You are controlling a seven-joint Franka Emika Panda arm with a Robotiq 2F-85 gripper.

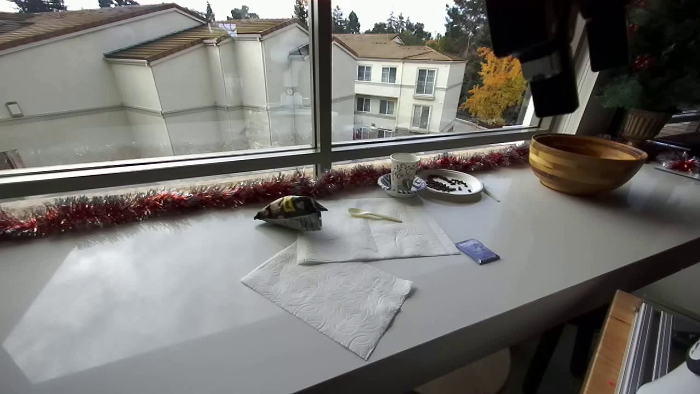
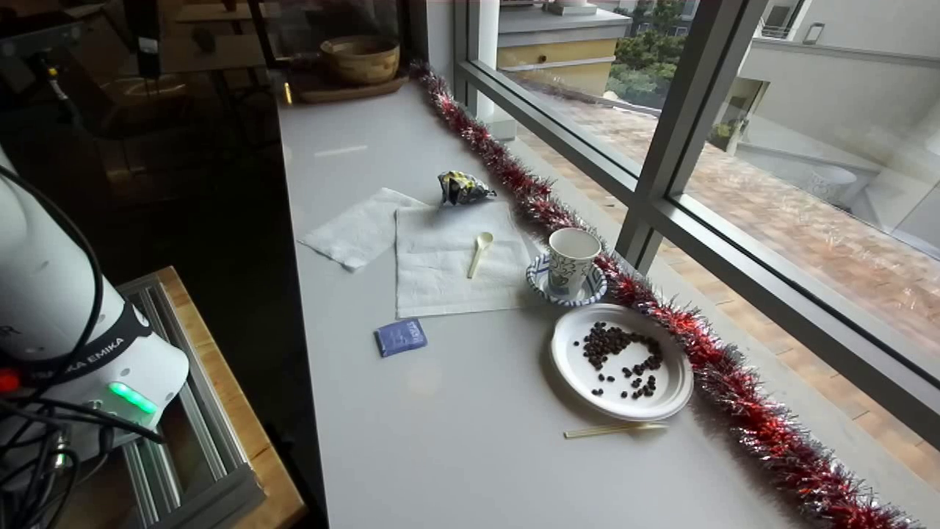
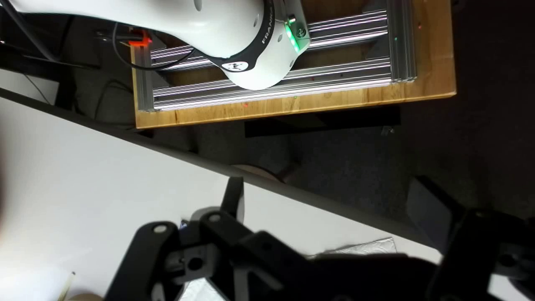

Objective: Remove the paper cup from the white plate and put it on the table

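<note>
The paper cup [image 1: 404, 172] [image 2: 573, 258], whitish with a dark printed pattern, stands upright in both exterior views. It sits in a small shallow white plate with a blue patterned rim [image 1: 384, 186] [image 2: 538, 285]. The table [image 1: 180, 284] [image 2: 440, 455] is a long light-grey counter, also visible in the wrist view [image 3: 104, 179]. My gripper [image 3: 333, 205] is open and empty, its two fingers wide apart over the counter's front edge. It also shows dark at the top right of an exterior view [image 1: 582, 76], high above the counter and away from the cup. The cup is out of the wrist view.
A larger white plate with dark beans [image 1: 471, 185] [image 2: 562, 360] stands beside the cup, a thin stick [image 2: 615, 430] near it. Napkins [image 1: 339, 301], a spoon [image 1: 377, 215], a snack bag [image 1: 292, 212], a blue packet [image 1: 478, 251], a wooden bowl [image 1: 588, 164] and tinsel [image 1: 219, 197] lie around.
</note>
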